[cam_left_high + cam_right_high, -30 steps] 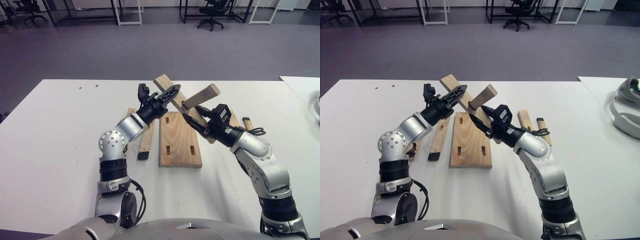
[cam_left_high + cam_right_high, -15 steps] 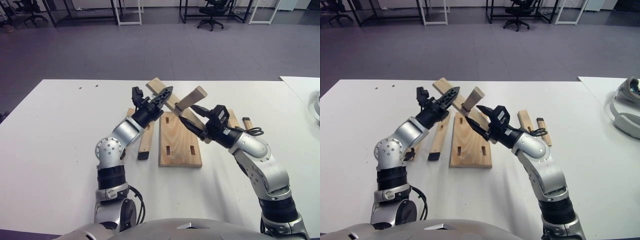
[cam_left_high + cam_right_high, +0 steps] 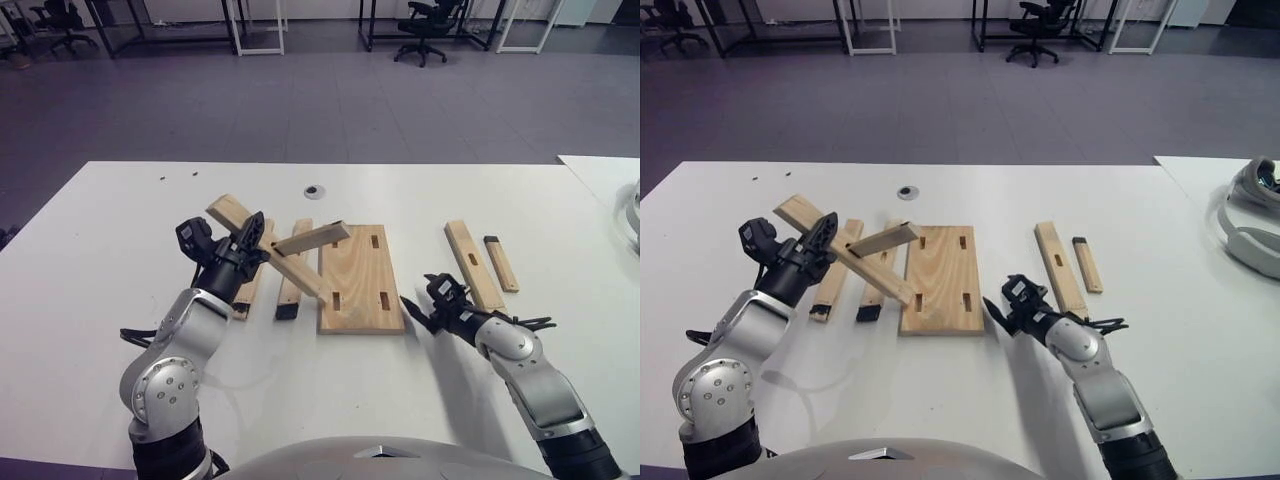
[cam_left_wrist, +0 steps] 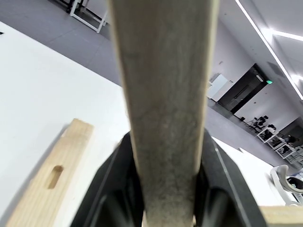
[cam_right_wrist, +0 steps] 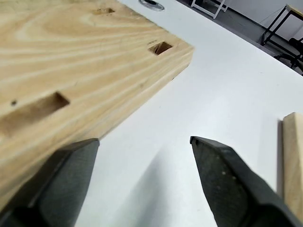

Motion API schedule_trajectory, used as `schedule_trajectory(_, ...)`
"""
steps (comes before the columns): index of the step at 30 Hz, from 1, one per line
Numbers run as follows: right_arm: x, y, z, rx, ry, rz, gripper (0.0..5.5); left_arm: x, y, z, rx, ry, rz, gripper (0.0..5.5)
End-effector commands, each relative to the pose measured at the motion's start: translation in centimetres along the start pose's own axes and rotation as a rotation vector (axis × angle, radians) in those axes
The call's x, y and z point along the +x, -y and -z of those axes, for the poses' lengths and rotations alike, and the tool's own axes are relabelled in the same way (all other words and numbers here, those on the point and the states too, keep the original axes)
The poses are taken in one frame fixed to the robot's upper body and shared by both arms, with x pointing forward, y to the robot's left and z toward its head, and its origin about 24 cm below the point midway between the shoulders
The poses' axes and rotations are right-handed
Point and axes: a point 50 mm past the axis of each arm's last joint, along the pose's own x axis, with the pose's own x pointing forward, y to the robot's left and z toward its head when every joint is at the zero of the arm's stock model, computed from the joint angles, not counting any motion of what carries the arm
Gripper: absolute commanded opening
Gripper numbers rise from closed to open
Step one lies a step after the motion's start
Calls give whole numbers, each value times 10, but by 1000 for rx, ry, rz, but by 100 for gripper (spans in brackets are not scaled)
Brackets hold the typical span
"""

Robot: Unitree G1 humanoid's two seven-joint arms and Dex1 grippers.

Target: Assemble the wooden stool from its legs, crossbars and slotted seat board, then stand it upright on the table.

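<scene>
Two joined pieces, a leg (image 3: 232,218) with a crossbar (image 3: 318,237) through it, are hanging tilted in the clenched left gripper (image 3: 249,243). The leg's low end is pointing past the fingertips toward the seat board (image 3: 362,285). The right gripper (image 3: 425,311) is sitting spread and empty, low over the surface (image 3: 100,260), with the board's near corner just beside it. The step is probably seating the leg in a slot. The right gripper should be pinning the board while the left is squaring the leg over a slot and pressing slowly.
</scene>
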Motion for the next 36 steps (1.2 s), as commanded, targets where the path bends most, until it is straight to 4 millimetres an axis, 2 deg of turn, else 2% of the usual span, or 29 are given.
schedule_trajectory(1,1,-12,7,1,-35,-62,359,-1,-7,9,-29,-42,-36,101)
schedule_trajectory(7,12,-25,-5,15,26,-142,359,-1,-8,11,3,-40,-44,101)
schedule_trajectory(11,19,-29,-18,64,97,-154,359,-5,-12,14,153,-62,-52,101)
schedule_trajectory(14,24,-36,-33,115,188,-184,359,-3,-6,19,283,-80,12,101)
schedule_trajectory(16,23,-40,-37,129,213,-197,359,0,-3,27,351,-98,68,101)
schedule_trajectory(18,24,-37,-35,120,205,-182,359,1,-7,37,342,-130,81,101)
schedule_trajectory(21,21,-25,-31,116,192,-135,359,-2,-13,51,445,-200,117,101)
schedule_trajectory(24,20,-18,-26,108,179,-106,359,6,-5,58,468,-195,162,101)
schedule_trajectory(26,20,-14,-24,103,174,-89,359,16,5,44,439,-100,169,101)
schedule_trajectory(30,20,-3,-19,113,158,-25,359,28,29,3,345,85,250,101)
schedule_trajectory(31,20,-1,-17,120,151,-5,359,27,35,0,302,86,297,141)
schedule_trajectory(34,22,9,-14,147,134,78,359,23,43,5,193,7,399,196)
schedule_trajectory(36,21,16,-13,160,132,125,359,19,46,5,193,-37,448,242)
